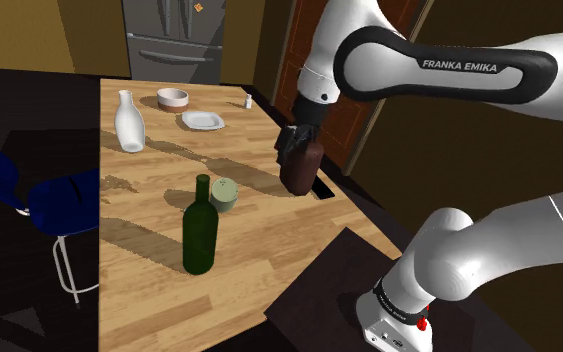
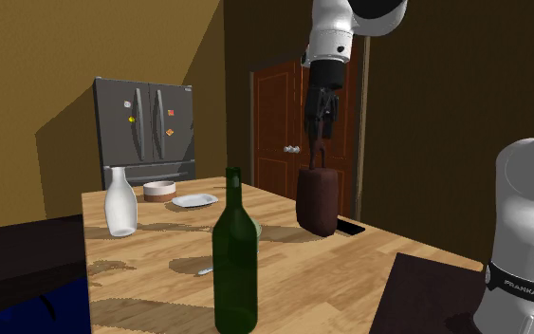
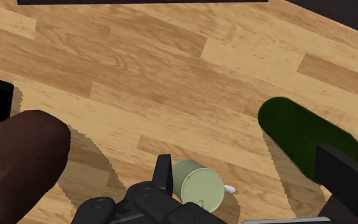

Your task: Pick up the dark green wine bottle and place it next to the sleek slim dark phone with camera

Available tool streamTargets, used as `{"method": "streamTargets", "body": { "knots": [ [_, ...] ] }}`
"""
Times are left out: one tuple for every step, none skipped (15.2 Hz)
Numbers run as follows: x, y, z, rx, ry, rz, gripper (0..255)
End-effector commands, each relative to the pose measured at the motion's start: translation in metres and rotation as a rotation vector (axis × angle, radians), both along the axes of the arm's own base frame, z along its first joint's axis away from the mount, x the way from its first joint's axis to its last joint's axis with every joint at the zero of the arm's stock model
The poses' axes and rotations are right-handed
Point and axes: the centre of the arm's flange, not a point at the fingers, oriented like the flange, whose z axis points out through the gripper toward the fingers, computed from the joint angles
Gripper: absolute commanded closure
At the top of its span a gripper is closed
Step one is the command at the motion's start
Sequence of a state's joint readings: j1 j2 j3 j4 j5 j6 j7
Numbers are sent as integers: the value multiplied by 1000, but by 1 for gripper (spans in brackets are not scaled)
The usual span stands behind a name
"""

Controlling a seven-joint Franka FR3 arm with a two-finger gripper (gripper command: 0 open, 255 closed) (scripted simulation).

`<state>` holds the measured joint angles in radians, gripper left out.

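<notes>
Arm pose: upper links arch high over the tabletop (image 1: 269,250) with the wrist pointing straight down. The tool (image 2: 318,152) hangs just above a dark brown rounded object (image 2: 318,201), near the tabletop's edge at the shoulder view's right. In the wrist view the two black fingers (image 3: 164,172) stand wide apart with nothing clasped. The brown object lies off to one side of them, not between.

Dark green wine bottle (image 1: 201,230): upright, untouched, well apart from the tool, toward the near end of the tabletop in the shoulder view. A pale green cup (image 1: 225,193) stands just beside it, between it and the brown object.

Slim black phone (image 1: 321,191): flat at the tabletop's edge, just beside the brown object, which partly hides it.

Far end: white vase (image 1: 129,122), bowl (image 1: 173,97), white plate (image 1: 202,120), small shaker (image 1: 247,100). Contents of cup and vase cannot be told. A grey fridge (image 1: 174,35) stands beyond, and a blue chair (image 1: 29,195) sits at the shoulder view's left.
</notes>
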<state>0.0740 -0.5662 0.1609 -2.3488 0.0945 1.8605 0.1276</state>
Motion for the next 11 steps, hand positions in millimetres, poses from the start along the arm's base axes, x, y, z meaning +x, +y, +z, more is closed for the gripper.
{"method": "streamTargets", "body": {
  "knots": [
    [11, 25, -2, -6, -5, -9, 0],
    [17, 37, -5, -10, -7, -13, 0],
    [22, 50, -7, -14, -9, -17, 0],
    [28, 62, -9, -18, -11, -20, 0],
    [33, 74, -11, -21, -14, -24, 0],
    [39, 86, -14, -25, -16, -28, 0],
    [45, 98, -16, -29, -18, -32, 0],
    [50, 110, -19, -33, -20, -35, 0],
    [56, 122, -21, -36, -22, -39, 0],
    [62, 134, -24, -40, -24, -43, 0],
    [68, 146, -26, -44, -26, -47, 0]
  ]
}}
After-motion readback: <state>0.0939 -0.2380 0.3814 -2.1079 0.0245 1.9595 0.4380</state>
